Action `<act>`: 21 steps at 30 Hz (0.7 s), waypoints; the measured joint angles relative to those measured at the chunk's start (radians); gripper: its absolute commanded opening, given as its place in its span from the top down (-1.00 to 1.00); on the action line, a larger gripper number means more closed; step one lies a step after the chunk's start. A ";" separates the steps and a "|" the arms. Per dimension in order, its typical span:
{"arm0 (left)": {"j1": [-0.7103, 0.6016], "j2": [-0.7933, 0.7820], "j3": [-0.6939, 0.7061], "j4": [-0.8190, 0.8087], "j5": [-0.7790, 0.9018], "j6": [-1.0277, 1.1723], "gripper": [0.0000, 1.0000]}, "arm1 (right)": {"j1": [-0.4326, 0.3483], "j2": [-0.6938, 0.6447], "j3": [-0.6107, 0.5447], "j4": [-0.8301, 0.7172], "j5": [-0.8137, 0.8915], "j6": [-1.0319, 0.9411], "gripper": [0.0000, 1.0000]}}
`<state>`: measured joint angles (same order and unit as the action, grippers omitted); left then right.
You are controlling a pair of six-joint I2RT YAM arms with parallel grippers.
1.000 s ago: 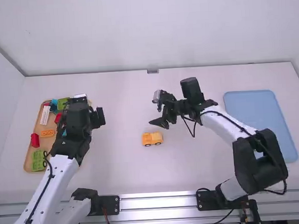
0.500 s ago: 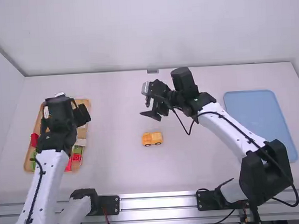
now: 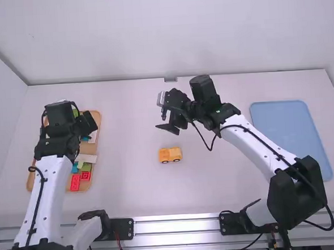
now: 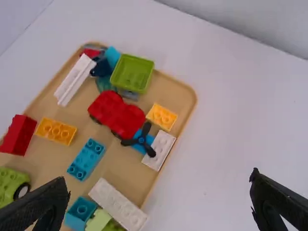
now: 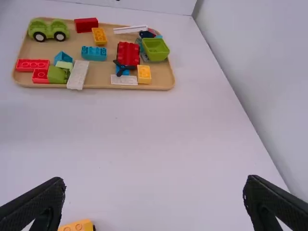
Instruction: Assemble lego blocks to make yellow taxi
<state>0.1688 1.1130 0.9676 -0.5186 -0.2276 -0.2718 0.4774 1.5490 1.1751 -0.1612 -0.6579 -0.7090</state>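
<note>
Worktop (image 3: 216, 181): we have it laid out with the parts on our left, the building spot in the middle and a blue tray (image 3: 289, 131) on our right.
Left arm (image 3: 50, 183): we have it stretched out over the wooden tray (image 4: 180, 91).
Right arm (image 3: 259, 145): we have it reaching in over the middle, just beyond the yellow car.
Wooden tray: it carries our loose blocks, mostly red, green, blue and white, with two yellow ones among them.
Left fingers (image 4: 274, 199): spread wide above the tray, nothing between them.
Right fingers (image 5: 274, 199): spread too, holding nothing.
Red car (image 4: 116, 114): it sits in the tray, close to one of the yellow blocks; we judge it no part of our taxi.
Yellow car (image 3: 170, 155): upright on its wheels on the worktop, well apart from both trays. We take it as the taxi's base, so we seem to be at the stage of fetching a part to go on top.
Yellow blocks: one (image 4: 162, 117) lies just beside a white block (image 4: 159, 150); the other (image 4: 57, 131) lies near a red block (image 4: 18, 135). Next we should pick one, line up the left fingers with its sides and lower straight down, or we may nudge its neighbours.
</note>
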 measured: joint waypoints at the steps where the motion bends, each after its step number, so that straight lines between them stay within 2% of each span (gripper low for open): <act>1: 0.004 0.003 0.000 -0.006 0.000 -0.015 -0.98 | 0.000 0.000 0.000 0.000 0.012 -0.001 -0.97; 5: 0.098 0.045 0.000 -0.070 0.023 -0.109 -0.98 | 0.000 0.000 0.000 -0.002 0.065 0.006 -0.97; 10: 0.262 0.180 0.068 -0.105 0.159 -0.141 -0.98 | -0.014 0.000 0.000 0.000 0.106 0.012 -0.97; 15: 0.219 0.363 0.251 -0.206 0.197 -0.159 -0.98 | -0.048 0.000 0.000 0.000 0.104 0.013 -0.97; 21: 0.091 0.715 0.617 -0.405 0.163 -0.187 -0.98 | -0.082 0.000 0.000 -0.006 0.103 0.023 -0.98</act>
<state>0.2596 1.8282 1.5848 -0.9237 -0.0647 -0.4583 0.3950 1.5490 1.1748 -0.1673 -0.5552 -0.6865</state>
